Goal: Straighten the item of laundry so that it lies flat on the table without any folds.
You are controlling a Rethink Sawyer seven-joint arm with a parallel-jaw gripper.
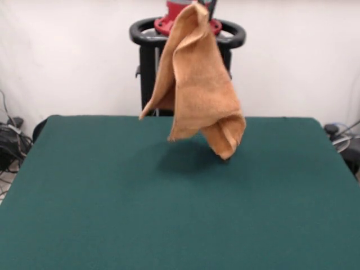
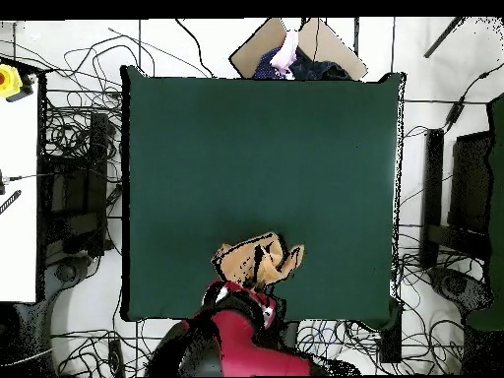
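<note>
The claw [image 1: 206, 4] is at the very top of the front view, and only a small dark bit of it shows above the towel [image 1: 197, 84]. The top corner of the towel goes up to that dark bit and the whole towel hangs down from there, so the claw has hold of the towel by its top. How wide the claw stands cannot be seen, because the cloth covers it.

The towel is orange-tan and fuzzy. It hangs in the air in long folds, narrow at the top and wider lower down. One flap sticks out to the left side of the front view. The lowest part is a bunched, folded corner on the right side. That low corner is just above the table [image 1: 84, 214] or just touching it; the pictures do not show which. A dark shadow lies on the green cloth under the towel.

The table is big and dark green, much wider than the towel. The towel hangs over the far part of it in the front view.

In the overhead view the towel [image 2: 258, 260] looks like a small crumpled tan shape close to the bottom edge of the table [image 2: 256, 148], right beside the red and black arm [image 2: 241, 340]. At the top edge of that view, past the table, a brown cardboard box [image 2: 258, 49] sits on the floor.
</note>
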